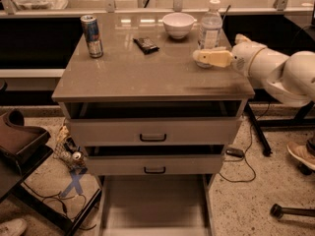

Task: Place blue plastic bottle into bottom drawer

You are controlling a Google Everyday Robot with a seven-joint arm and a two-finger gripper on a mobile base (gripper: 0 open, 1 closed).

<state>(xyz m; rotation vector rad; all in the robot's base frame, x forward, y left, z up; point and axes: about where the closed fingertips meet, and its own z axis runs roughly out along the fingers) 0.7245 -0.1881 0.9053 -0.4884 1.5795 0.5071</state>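
The blue plastic bottle point(210, 27), clear with a white cap, stands upright at the back right of the cabinet top. My gripper point(224, 48) comes in from the right at the bottle's base and is open. One pale finger point(212, 58) lies in front of the bottle's lower part and leaves its foot showing. The other fingertip point(241, 37) sits just right of the bottle. The bottle stands on the top and is not lifted. The bottom drawer point(152, 205) is pulled out below, showing a plain grey floor with nothing in it.
A blue-and-silver can point(92, 35), a dark packet point(146, 44) and a white bowl point(178, 24) stand on the cabinet top point(147, 77). The two upper drawers point(152, 132) are slightly ajar. A dark seat point(19, 141) and cables lie at the left, a shoe point(301, 154) at the right.
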